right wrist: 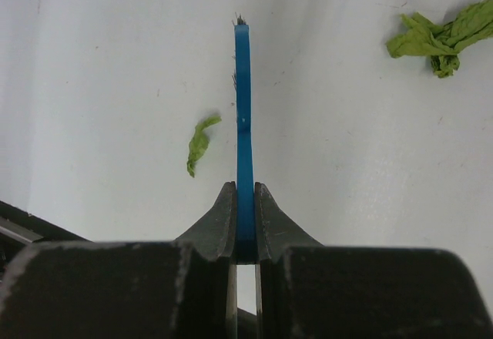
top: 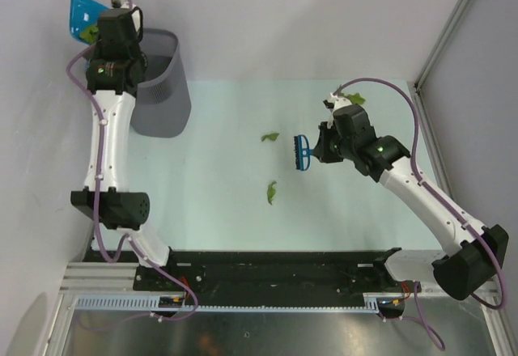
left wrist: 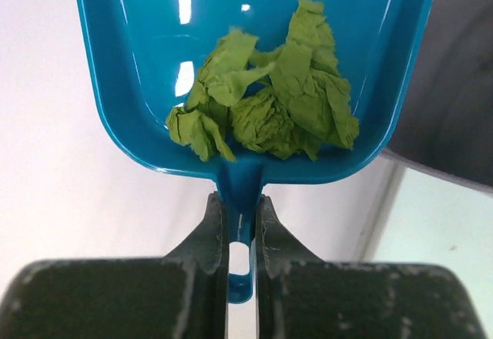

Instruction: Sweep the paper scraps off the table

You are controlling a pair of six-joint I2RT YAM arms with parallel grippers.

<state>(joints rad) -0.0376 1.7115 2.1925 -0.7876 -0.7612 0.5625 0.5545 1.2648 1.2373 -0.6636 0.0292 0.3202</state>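
My left gripper [left wrist: 240,216] is shut on the handle of the blue dustpan [left wrist: 154,85], held up at the far left beside the wastebasket [top: 164,86]. Several crumpled green paper scraps [left wrist: 266,96] lie heaped in the pan. My right gripper [right wrist: 244,200] is shut on the blue brush [right wrist: 243,108], held edge-on well above the pale table [top: 210,170]; the brush also shows in the top view [top: 303,152]. Loose scraps lie on the table: one [top: 269,137] left of the brush, one [top: 271,192] nearer the front, one [top: 356,98] behind the right wrist.
The grey mesh wastebasket [left wrist: 454,85] stands at the table's far left corner, to the right of the dustpan. White walls with metal framing close in the left, back and right. A black rail [top: 275,271] runs along the near edge.
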